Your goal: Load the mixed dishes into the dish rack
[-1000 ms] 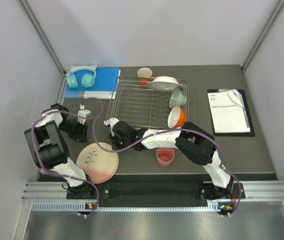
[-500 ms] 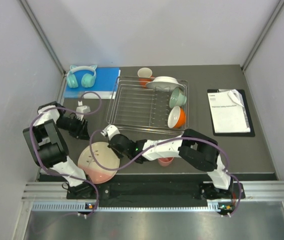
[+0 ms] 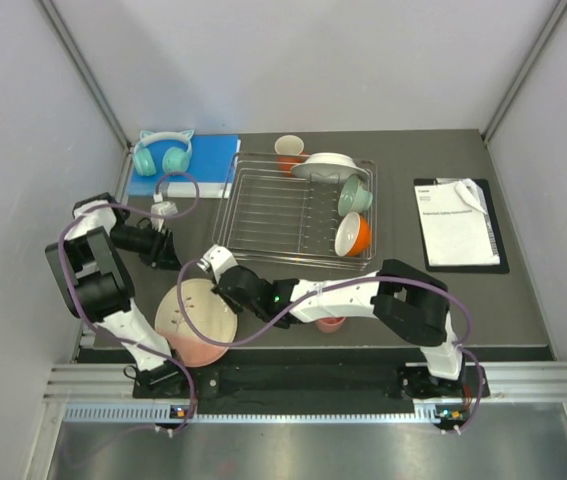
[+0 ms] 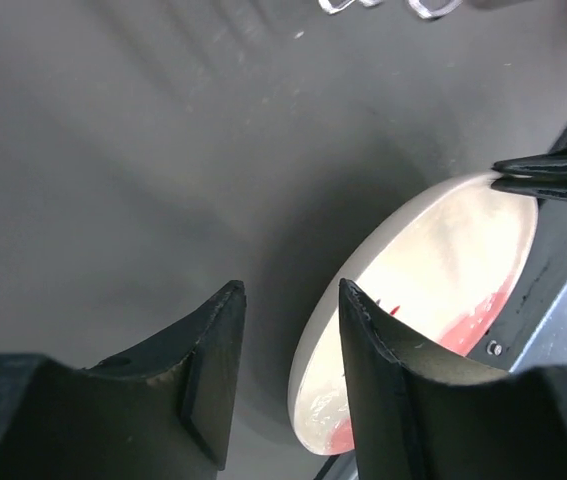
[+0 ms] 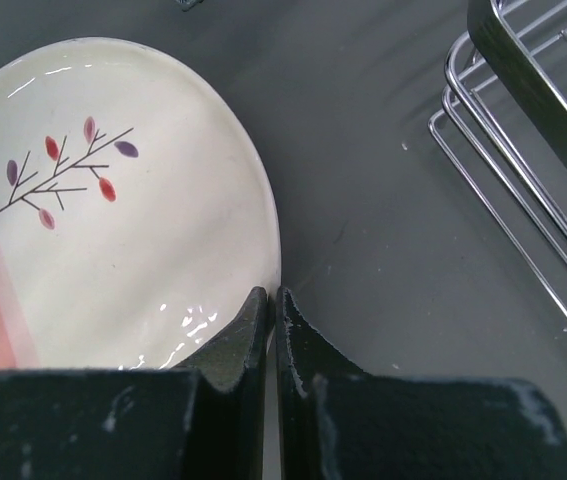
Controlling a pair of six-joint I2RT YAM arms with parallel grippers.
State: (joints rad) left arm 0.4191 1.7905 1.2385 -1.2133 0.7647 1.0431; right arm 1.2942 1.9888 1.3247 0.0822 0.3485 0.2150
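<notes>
The right gripper [image 5: 273, 297] is pinching the far-right rim of the plate [image 5: 113, 220], the rack [image 3: 293, 205] lying farther right, while the left gripper [image 4: 288, 295] is hovering open and empty.

Nothing I can actually read at the moment. The white paper [image 3: 455, 222] on the black clipboard [image 3: 463, 268] has a bold heading and several lines of print, but from the top camera it's all too small to make out. On my right wrist view, the sprig plate [image 5: 113, 250] shows only a drawn twig with coloured leaves, no lettering.
</notes>
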